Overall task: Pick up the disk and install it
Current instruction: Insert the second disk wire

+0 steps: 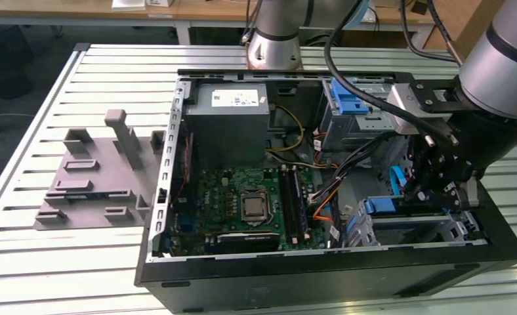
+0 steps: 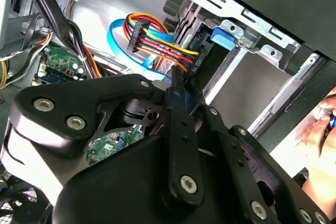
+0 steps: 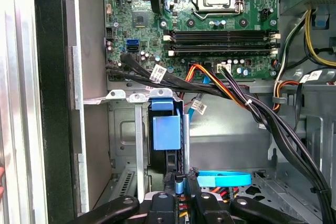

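Tool (image 3: 179, 188) deep inside computer case (image 1: 329, 275), clenched on thin blue edge of disk (image 3: 167, 132). Disk stands on edge in silver cage (image 3: 137, 145) near case's front corner, mostly slid in. Disk looks hard, stiff, fairly heavy, easy to hurt. Best hold: blue side rails. Wires (image 3: 226, 85) cross just beside.

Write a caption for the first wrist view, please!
Robot hand reaching into the open computer case, below the green motherboard.
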You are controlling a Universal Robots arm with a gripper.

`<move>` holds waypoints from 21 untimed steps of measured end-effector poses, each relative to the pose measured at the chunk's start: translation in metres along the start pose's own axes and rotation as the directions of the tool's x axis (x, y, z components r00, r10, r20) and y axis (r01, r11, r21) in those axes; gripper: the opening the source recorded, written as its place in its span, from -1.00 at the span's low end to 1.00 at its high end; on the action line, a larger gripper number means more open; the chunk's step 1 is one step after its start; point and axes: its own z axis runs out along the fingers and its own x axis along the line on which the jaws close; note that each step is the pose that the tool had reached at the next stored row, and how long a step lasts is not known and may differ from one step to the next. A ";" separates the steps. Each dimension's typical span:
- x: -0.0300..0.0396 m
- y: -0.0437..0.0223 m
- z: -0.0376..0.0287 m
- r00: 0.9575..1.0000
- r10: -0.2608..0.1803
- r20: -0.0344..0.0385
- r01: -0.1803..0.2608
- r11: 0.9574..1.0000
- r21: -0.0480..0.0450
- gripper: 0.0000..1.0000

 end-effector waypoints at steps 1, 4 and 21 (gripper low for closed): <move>0.0000 0.0000 0.0001 1.000 0.000 0.000 0.000 1.000 0.000 -0.56; 0.0000 0.0000 0.0010 1.000 0.000 0.000 0.000 1.000 0.000 -0.56; -0.0001 -0.0004 -0.0032 1.000 0.000 0.002 0.000 1.000 -0.003 -0.29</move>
